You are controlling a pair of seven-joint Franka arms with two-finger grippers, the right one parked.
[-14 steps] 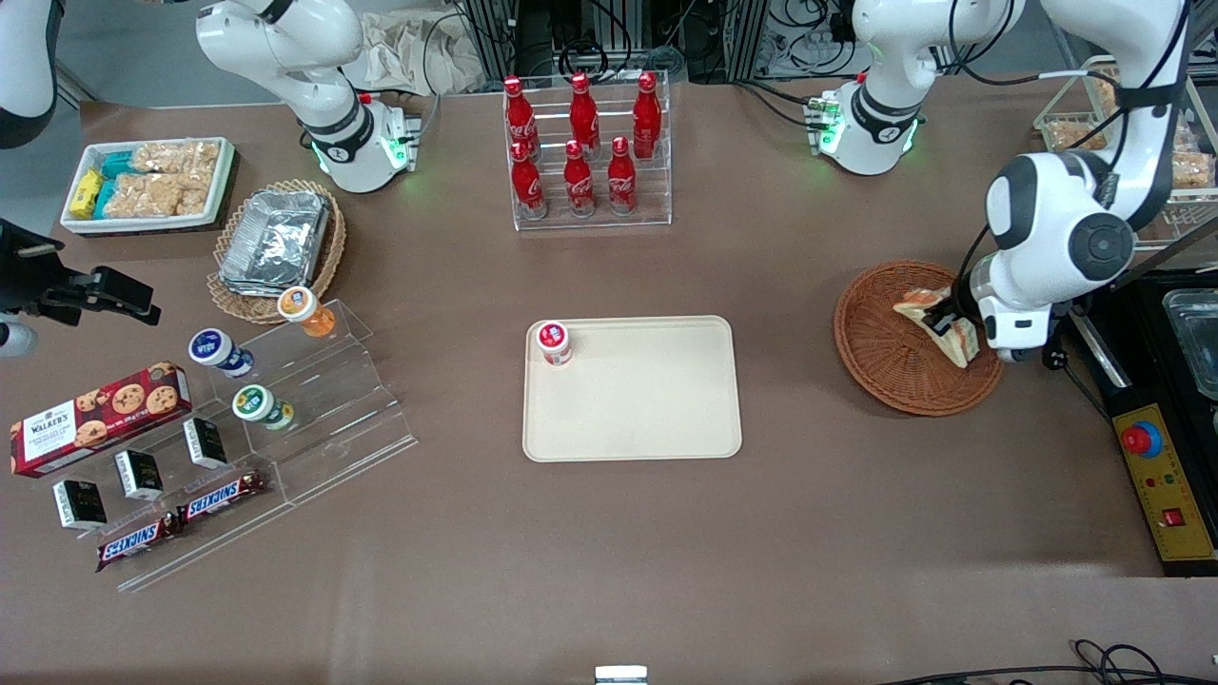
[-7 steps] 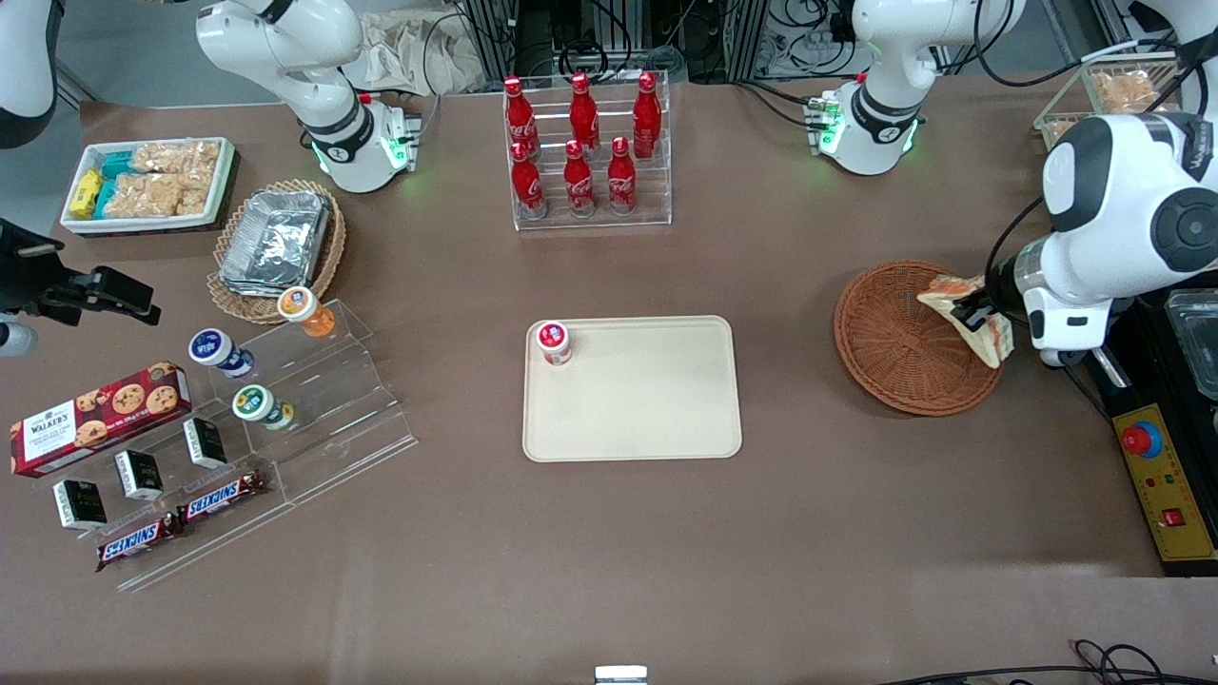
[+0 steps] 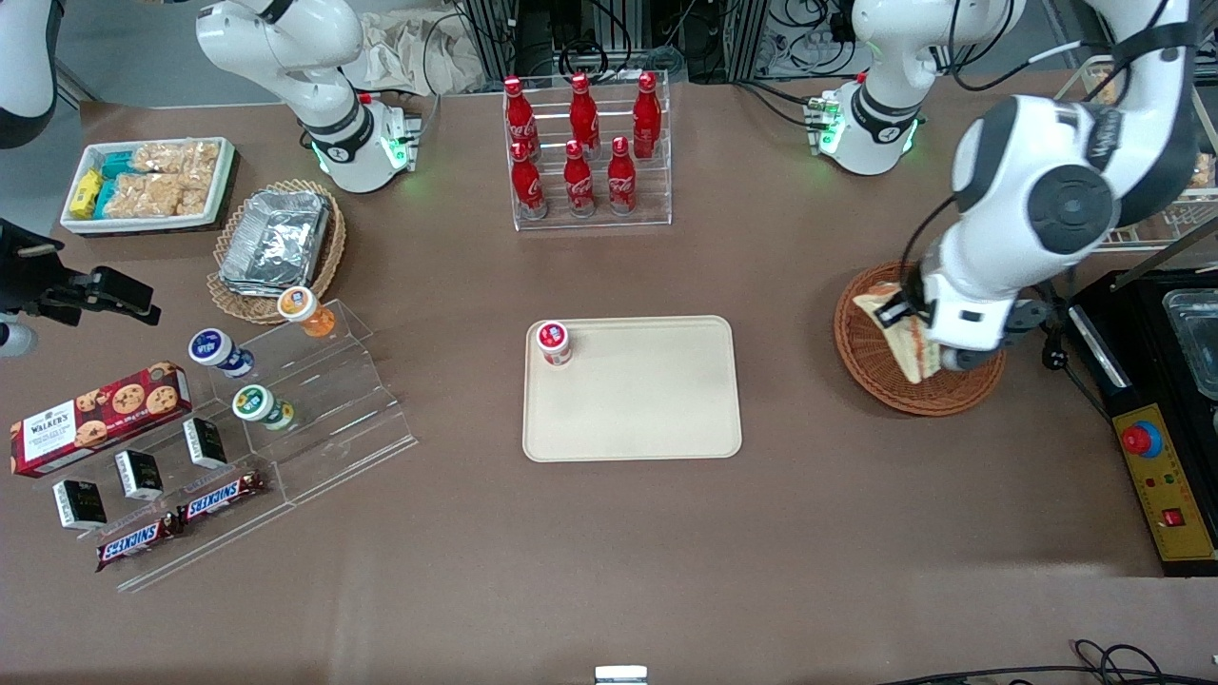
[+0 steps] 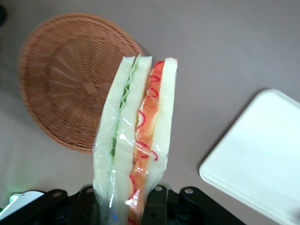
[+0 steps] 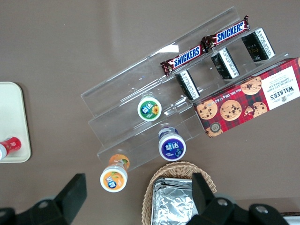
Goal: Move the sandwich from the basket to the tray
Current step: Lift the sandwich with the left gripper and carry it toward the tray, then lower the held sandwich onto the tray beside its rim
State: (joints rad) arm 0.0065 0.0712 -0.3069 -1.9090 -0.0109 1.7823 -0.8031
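Observation:
My left gripper (image 3: 902, 323) (image 4: 129, 199) is shut on the sandwich (image 3: 899, 338) (image 4: 136, 140), a plastic-wrapped wedge of pale bread with red, orange and green filling on its edge. I hold it up in the air above the round reddish-brown wicker basket (image 3: 871, 357) (image 4: 65, 79), over the part of the basket nearest the tray. The basket holds nothing. The cream-beige tray (image 3: 647, 400) (image 4: 262, 159) lies flat at the table's middle, toward the parked arm's end from the basket.
A small red-capped bottle (image 3: 554, 342) stands on a corner of the tray. A rack of red cola bottles (image 3: 585, 152) stands farther from the front camera. A black control box (image 3: 1156, 476) lies beside the basket at the working arm's end.
The arm swung toward the tray with the sandwich in its grip. The sandwich went from the basket's outer rim to above its tray-side part.

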